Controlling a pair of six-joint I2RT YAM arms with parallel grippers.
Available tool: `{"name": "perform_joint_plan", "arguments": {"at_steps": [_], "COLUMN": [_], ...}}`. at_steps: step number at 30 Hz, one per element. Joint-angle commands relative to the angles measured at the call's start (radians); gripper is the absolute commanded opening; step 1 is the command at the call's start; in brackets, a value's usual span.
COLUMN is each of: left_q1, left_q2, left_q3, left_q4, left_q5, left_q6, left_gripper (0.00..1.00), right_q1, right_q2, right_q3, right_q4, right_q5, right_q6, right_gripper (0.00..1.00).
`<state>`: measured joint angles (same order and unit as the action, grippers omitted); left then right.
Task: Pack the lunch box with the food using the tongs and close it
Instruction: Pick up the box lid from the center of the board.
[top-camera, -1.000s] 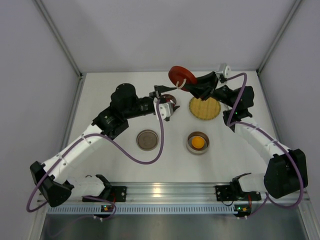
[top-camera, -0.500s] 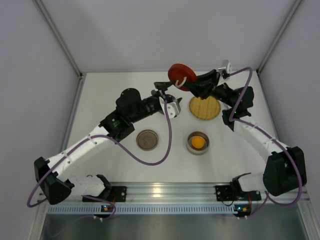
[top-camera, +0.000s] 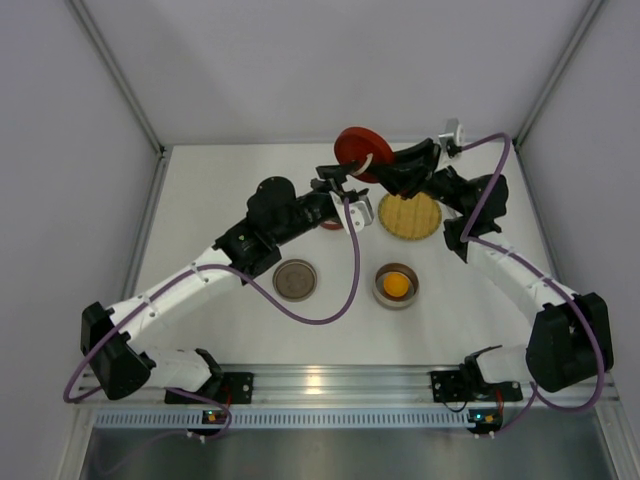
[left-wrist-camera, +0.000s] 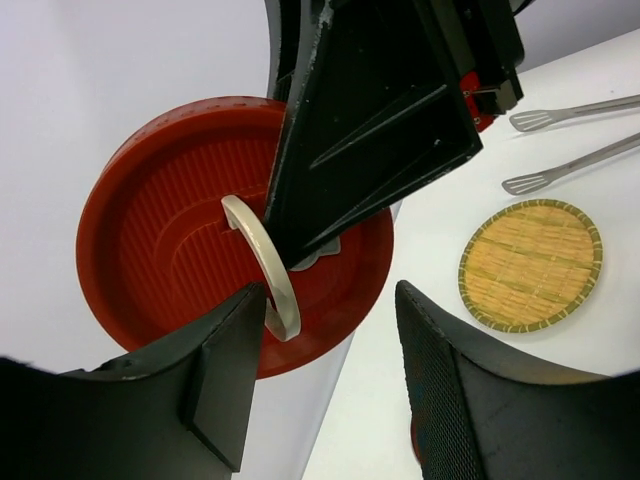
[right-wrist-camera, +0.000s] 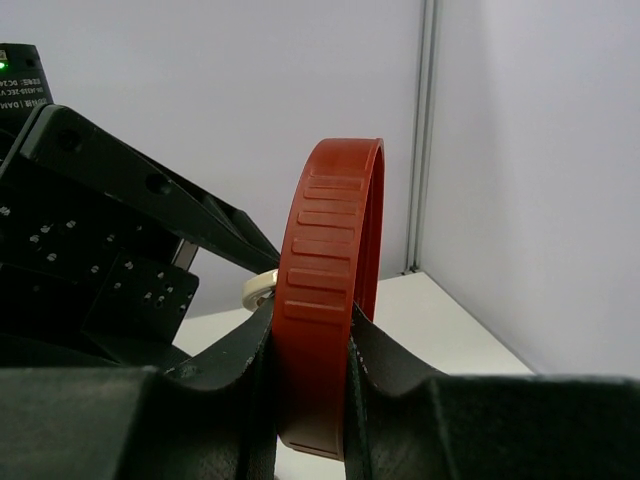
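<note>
The right jaws are clamped on the rim of the red lunch box lid (right-wrist-camera: 325, 300), holding it upright on edge above the far end of the bench (top-camera: 200, 190). The left jaws stand apart facing the lid's handled face, with its cream loop handle (left-wrist-camera: 262, 262) in the gap, close against one finger (left-wrist-camera: 225, 370). The tongs (left-wrist-camera: 535, 120) lie flat on the bench beyond the woven mat (left-wrist-camera: 530, 265), well apart from both jaws. The orange food piece (top-camera: 396, 286) sits in a metal bowl (top-camera: 397, 303) nearer the bases, with a second bowl (top-camera: 294, 280) to its left. The back wall (top-camera: 330, 70) is close behind the lid; bare bench opens leftward
</note>
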<state>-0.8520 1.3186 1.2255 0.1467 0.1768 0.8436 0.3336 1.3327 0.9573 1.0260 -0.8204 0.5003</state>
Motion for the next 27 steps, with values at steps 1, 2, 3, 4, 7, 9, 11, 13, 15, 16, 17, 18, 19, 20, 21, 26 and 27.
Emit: {"name": "perform_joint_plan", "arguments": {"at_steps": [1,2,3,4,7,9,11,13,15,16,17,18,19,20,21,26,27], "left_q1": [-0.004,-0.004,-0.004,-0.004,-0.004,-0.004,-0.004,-0.004,-0.004,-0.004,-0.004,-0.004,-0.004,-0.004,-0.004,-0.004,-0.004], "left_q2": [0.001,-0.001,-0.001,-0.002,-0.002,-0.002,-0.004,-0.009,-0.01,-0.012,-0.012,-0.013,-0.013,-0.015,-0.013,-0.005,-0.001], "left_q3": [0.045,0.045,0.045,0.045,0.045,0.045,0.043,0.045,0.045,0.043,0.045,0.045,0.045,0.045,0.045,0.054,0.055], "left_q4": [0.085,0.088,0.09,0.091,0.091,0.09,0.09,0.09,0.085,0.083,0.082,0.08,0.079,0.079,0.082,0.088,0.088], "left_q5": [-0.043,-0.045,-0.043,-0.042,-0.039,-0.042,-0.04,-0.036,-0.034,-0.034,-0.036,-0.036,-0.039,-0.043,-0.045,-0.066,-0.071], "left_q6": [0.014,0.012,0.012,0.012,0.015,0.014,0.012,0.012,0.011,0.011,0.009,0.009,0.011,0.009,0.009,0.009,0.011], "left_gripper": [0.59,0.59,0.59,0.59,0.57,0.56,0.54,0.53,0.52,0.5,0.49,0.47,0.47,0.45,0.45,0.38,0.37], "right_q1": [0.031,0.033,0.035,0.035,0.041,0.042,0.042,0.044,0.044,0.045,0.045,0.047,0.048,0.05,0.051,0.061,0.064], "right_q2": [-0.009,-0.01,-0.009,-0.009,-0.007,-0.007,-0.009,-0.009,-0.009,-0.01,-0.009,-0.009,-0.009,-0.01,-0.009,-0.009,-0.01], "right_q3": [0.005,0.003,0.001,0.0,-0.002,-0.005,-0.006,-0.008,-0.011,-0.012,-0.014,-0.017,-0.017,-0.02,-0.022,-0.034,-0.035], "right_q4": [0.097,0.097,0.097,0.095,0.088,0.085,0.082,0.077,0.074,0.071,0.069,0.069,0.068,0.065,0.065,0.057,0.059], "right_q5": [-0.005,-0.005,-0.005,-0.003,-0.005,-0.005,-0.003,-0.003,-0.003,-0.002,-0.002,0.0,-0.002,-0.002,-0.003,-0.005,-0.005], "right_q6": [-0.005,-0.006,-0.006,-0.008,-0.011,-0.016,-0.02,-0.023,-0.026,-0.029,-0.032,-0.034,-0.034,-0.035,-0.039,-0.048,-0.049], "right_gripper": [0.0,0.0,0.0,0.0,0.0,0.0,0.0,0.0,0.0,0.0,0.0,0.0,0.0,0.0,0.0,0.0,0.0]}}
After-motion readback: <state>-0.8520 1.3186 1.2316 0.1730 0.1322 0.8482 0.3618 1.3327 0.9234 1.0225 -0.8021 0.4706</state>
